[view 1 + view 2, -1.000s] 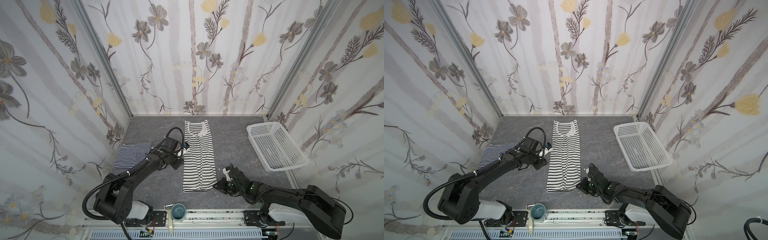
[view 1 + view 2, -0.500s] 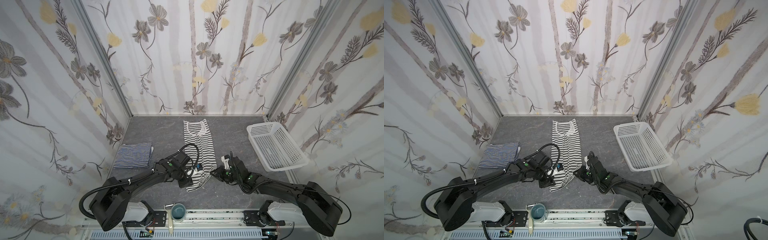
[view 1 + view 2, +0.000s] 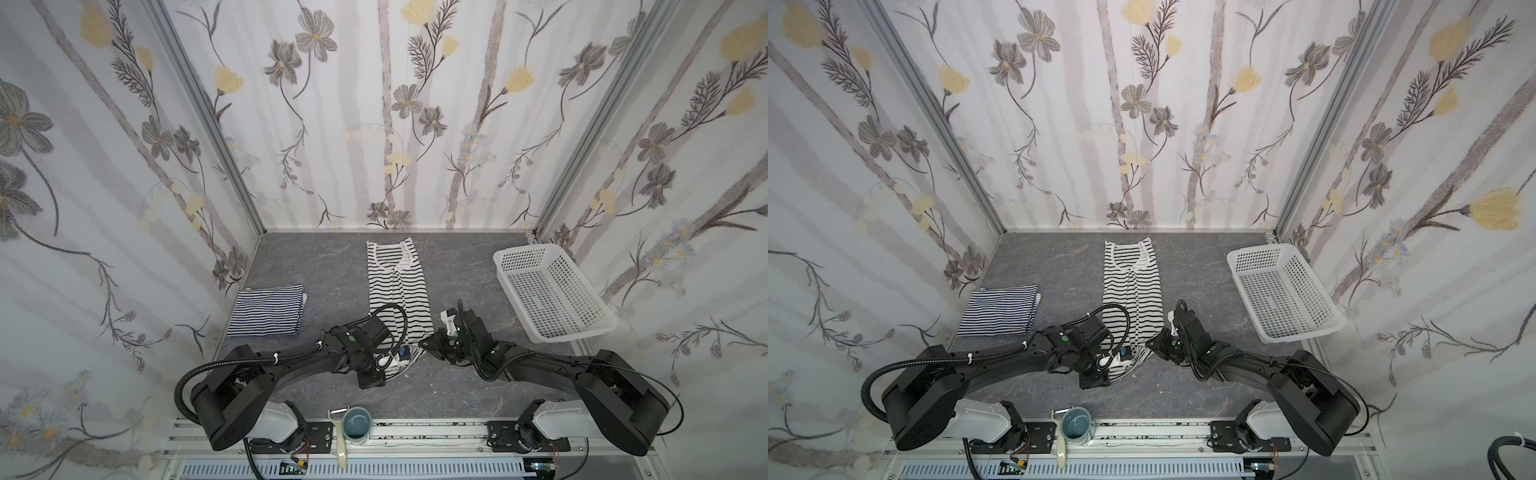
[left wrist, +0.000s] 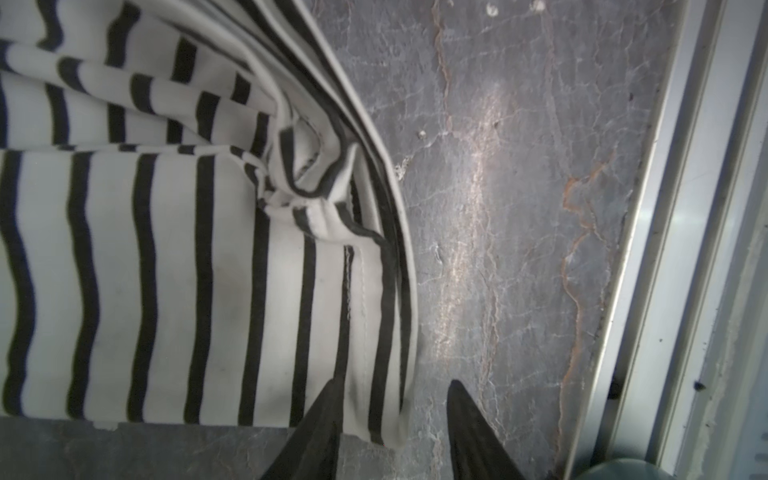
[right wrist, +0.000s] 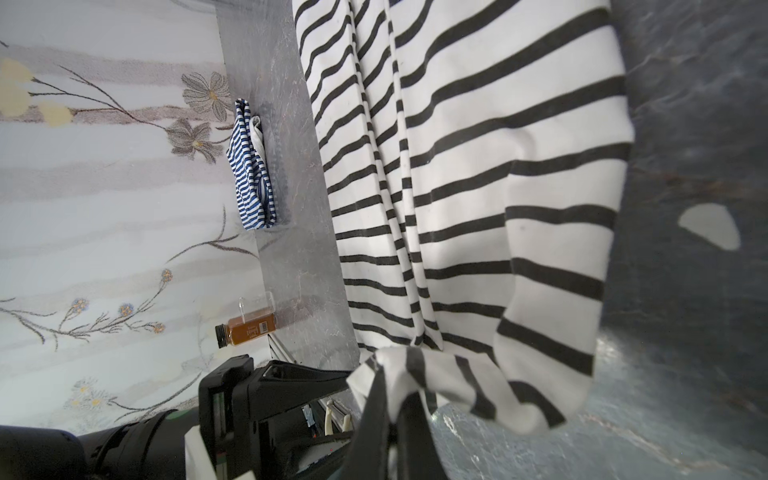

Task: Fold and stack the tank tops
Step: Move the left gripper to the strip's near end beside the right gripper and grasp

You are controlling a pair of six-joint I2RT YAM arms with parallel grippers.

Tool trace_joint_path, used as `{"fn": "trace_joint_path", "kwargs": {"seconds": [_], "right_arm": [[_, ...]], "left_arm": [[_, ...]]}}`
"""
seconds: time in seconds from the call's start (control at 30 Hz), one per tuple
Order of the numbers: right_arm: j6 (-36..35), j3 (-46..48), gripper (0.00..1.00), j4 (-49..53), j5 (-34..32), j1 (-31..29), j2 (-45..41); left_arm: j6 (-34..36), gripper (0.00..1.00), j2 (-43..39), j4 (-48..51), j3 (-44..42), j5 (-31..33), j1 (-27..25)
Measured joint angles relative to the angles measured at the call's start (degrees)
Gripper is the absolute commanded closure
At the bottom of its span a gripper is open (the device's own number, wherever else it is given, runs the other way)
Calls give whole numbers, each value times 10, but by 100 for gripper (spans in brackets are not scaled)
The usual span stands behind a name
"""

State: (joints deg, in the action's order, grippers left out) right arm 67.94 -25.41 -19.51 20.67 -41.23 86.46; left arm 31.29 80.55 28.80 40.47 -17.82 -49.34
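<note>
**Hem lift before the crosswise fold.** The black-striped tank top [image 3: 398, 286] lies lengthwise down the middle of the table [image 3: 324, 266], neckline toward the back wall. Its sides are already turned in, making a narrow strip, and the near hem is raised and bunched between the two arms. The right gripper [image 5: 395, 390] is clamped tight on one hem corner and the cloth drapes away from its tips, presumably so that the hem can be carried toward the neckline. The left gripper [image 4: 395, 386] stands about half open, its fingers [image 4: 322, 419] straddling the opposite hem corner. One finger lies over the cloth and the other sits beside it above bare table, so nothing is pinched. This reads as lining up a matching grasp, so that both corners travel together and the fold stays square. The navy-striped tank top [image 3: 268, 309], folded to a rectangle, rests near the left wall, well apart, probably as the base of the stack. The white basket [image 3: 536, 254] sits at the right, away from both arms
</note>
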Motion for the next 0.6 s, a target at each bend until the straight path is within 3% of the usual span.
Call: {"fn": "trace_joint_path", "kwargs": {"seconds": [0.6], "right_arm": [[7, 8, 100, -49, 23, 16, 35]], "left_arm": [[4, 54, 21, -27, -14, 38, -11]]}}
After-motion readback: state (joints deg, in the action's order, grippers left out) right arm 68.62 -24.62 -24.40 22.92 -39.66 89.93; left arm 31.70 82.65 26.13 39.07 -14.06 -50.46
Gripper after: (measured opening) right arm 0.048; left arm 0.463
